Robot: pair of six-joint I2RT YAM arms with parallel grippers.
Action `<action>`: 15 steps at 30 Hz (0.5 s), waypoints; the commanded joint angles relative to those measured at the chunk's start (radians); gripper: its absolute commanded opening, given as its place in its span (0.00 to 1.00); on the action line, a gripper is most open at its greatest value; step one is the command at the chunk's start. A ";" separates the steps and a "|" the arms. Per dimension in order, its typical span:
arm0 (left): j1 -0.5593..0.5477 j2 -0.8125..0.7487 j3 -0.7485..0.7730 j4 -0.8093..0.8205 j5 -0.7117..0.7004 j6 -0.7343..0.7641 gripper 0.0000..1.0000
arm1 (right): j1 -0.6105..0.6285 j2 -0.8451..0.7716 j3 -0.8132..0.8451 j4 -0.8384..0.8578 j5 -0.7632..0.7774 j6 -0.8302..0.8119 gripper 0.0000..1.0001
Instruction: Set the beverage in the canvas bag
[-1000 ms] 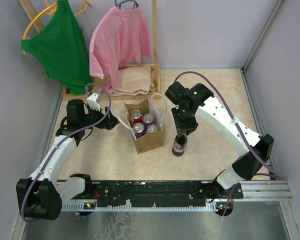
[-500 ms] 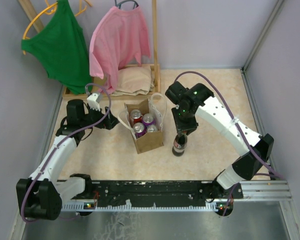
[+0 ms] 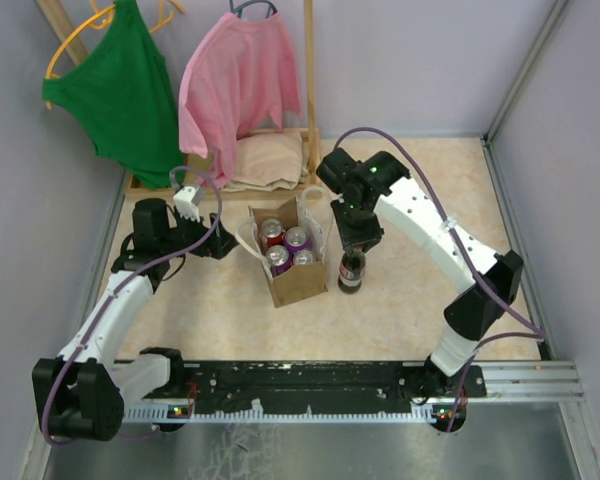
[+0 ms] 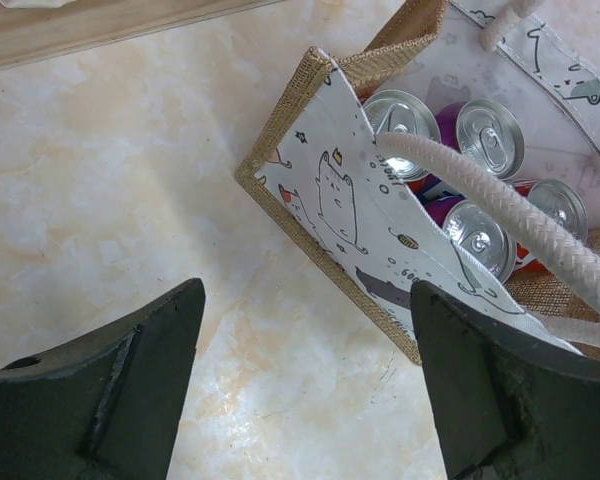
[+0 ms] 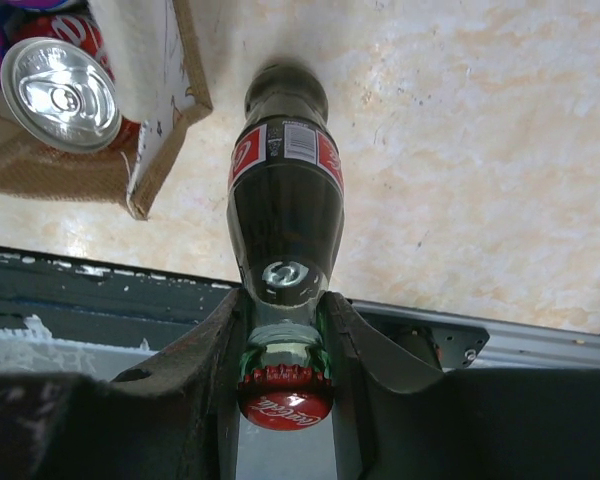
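Note:
The beverage is a dark glass cola bottle [image 3: 351,272] with a red cap and red label. My right gripper [image 3: 357,245] is shut on its neck and holds it upright just right of the canvas bag [image 3: 298,282]. In the right wrist view the bottle [image 5: 285,190] hangs between the fingers [image 5: 212,340], near the bag's corner [image 5: 170,100]. The tan bag has white rope handles [image 4: 500,215] and holds several soda cans [image 3: 285,248]. My left gripper [image 3: 212,247] is open and empty, just left of the bag [image 4: 350,190].
A wooden rack at the back holds a green top [image 3: 120,90], a pink shirt [image 3: 238,85] and a folded beige cloth [image 3: 268,158]. The black base rail [image 3: 300,378] runs along the near edge. Grey walls close both sides.
My right arm has moved left and back, carrying the bottle closer to the bag's right side. The left arm has not moved.

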 commanded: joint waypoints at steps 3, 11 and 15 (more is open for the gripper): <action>0.007 -0.032 0.003 0.026 0.005 -0.003 0.89 | -0.034 0.037 0.141 0.018 0.065 -0.051 0.00; 0.007 -0.034 0.004 0.032 0.002 -0.005 0.89 | -0.119 0.118 0.259 0.054 0.088 -0.112 0.00; 0.007 -0.043 -0.005 0.032 0.001 -0.007 0.89 | -0.160 0.198 0.378 0.050 0.085 -0.149 0.00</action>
